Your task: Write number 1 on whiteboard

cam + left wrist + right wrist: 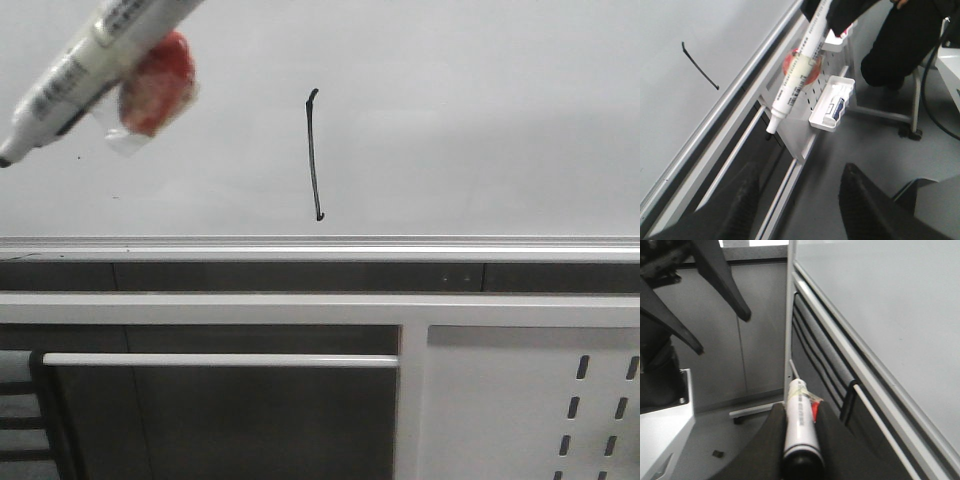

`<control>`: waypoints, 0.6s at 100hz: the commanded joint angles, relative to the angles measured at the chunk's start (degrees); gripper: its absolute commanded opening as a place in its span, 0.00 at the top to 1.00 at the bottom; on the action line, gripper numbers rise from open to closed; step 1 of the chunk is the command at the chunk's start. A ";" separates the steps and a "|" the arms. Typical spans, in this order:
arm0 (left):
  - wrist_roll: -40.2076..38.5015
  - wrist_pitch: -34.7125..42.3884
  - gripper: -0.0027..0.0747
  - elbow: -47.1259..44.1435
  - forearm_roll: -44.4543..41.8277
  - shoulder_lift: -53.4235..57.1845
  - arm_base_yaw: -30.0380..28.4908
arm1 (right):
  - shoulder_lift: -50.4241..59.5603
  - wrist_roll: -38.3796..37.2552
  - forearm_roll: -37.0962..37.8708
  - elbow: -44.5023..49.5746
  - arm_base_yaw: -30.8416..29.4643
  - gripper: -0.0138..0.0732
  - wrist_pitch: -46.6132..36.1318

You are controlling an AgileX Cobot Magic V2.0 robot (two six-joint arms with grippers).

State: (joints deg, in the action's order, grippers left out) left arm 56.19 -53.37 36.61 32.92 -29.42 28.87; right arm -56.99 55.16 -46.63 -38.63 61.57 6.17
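Number 1 (pixel 314 155) stands on the whiteboard (pixel 480 120); right claw (pixel 799 440) pinches marker (pixel 85 70), left claw (pixel 795 200) spread.

Flat, dim, greyish light throughout. Whiteboard (pixel 480 120) shows soft glare, no hard shadows. Right claw (pixel 799 440) and its marker (pixel 800 430) are blurred close up; left claw (pixel 795 200) fingers likewise soft.

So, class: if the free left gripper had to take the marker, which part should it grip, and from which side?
Probably the bare lower barrel of the marker, between the red tape and the tip; the right gripper covers the upper end with its jaws. Come from the side away from the whiteboard, with the left gripper closing across the tilted round barrel.
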 commanded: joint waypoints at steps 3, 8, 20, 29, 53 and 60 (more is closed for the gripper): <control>2.11 0.34 0.52 3.16 2.16 -1.74 -0.08 | -1.00 0.60 -0.37 -3.34 0.07 0.90 0.79; 2.11 0.34 0.52 3.60 2.16 -1.74 0.54 | -1.79 0.60 -0.37 -4.14 0.07 0.90 1.68; 2.11 0.11 0.52 4.59 2.25 -2.01 1.84 | -3.51 0.60 -0.37 -6.29 0.07 0.90 2.22; 2.11 0.22 0.52 4.73 1.92 -2.04 2.57 | -4.49 0.60 -0.37 -8.45 0.07 0.90 2.95; 1.99 1.43 0.52 4.73 1.22 -2.04 2.82 | -7.86 0.60 1.25 -14.13 0.07 0.90 10.15; 1.99 1.67 0.52 4.73 1.22 -2.04 2.82 | -8.07 0.60 1.25 -15.18 0.07 0.90 10.55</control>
State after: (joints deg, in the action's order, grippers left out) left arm 58.24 -55.36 39.38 32.07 -30.77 31.12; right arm -65.65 55.16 -45.13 -50.80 61.57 18.17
